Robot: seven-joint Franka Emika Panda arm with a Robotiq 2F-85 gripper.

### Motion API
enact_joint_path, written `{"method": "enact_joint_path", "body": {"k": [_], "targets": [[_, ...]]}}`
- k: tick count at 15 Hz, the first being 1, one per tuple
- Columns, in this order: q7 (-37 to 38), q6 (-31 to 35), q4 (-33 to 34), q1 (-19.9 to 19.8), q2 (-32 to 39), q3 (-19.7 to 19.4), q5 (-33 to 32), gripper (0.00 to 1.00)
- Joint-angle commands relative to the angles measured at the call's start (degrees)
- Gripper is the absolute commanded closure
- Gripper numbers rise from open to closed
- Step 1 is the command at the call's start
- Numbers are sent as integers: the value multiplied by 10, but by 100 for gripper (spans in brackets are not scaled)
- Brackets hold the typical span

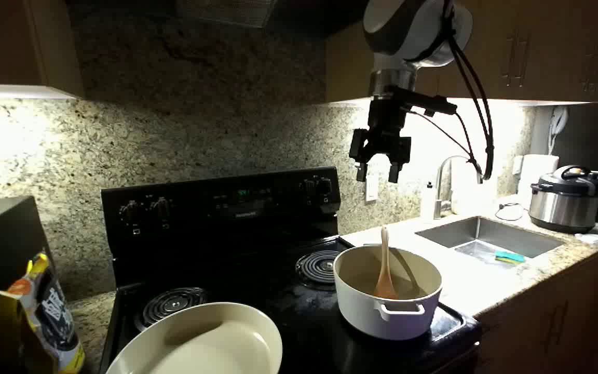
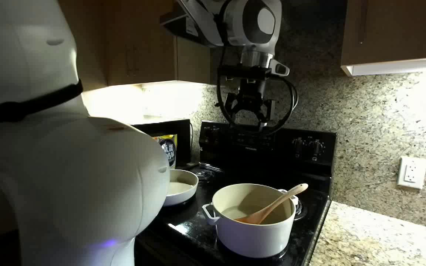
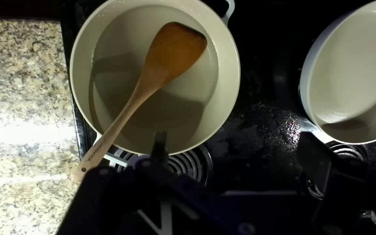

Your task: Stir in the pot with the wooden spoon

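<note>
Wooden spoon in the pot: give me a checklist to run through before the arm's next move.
1. Tool open, nothing in it: ok.
2. Handle of the wooden spoon exposed: ok, it reaches past the rim of the pot.
3. Tool lined up with that handle: not ok, in the wrist view the handle lies outside the tool's opening.
4. The pot upright on the stovetop: ok.
5. Shallow white bowl apart from the pot: ok.
6. Heat under the pot off: cannot tell.

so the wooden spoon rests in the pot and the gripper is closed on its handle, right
Not closed: the gripper hangs open, clear of the wooden spoon, as both exterior views show. The wooden spoon does rest in the pot.
</note>
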Motion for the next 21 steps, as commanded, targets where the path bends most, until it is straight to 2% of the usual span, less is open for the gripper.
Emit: {"method": "enact_joint_path", "body": {"k": [1, 9, 17, 21], "targets": [[-2, -2, 1, -8, 0, 7, 2, 0], [-2, -2, 1, -8, 0, 7, 2, 0], [45, -9, 104, -17, 108, 4, 25, 0], [64, -15, 110, -34, 154, -4, 40, 0]]}}
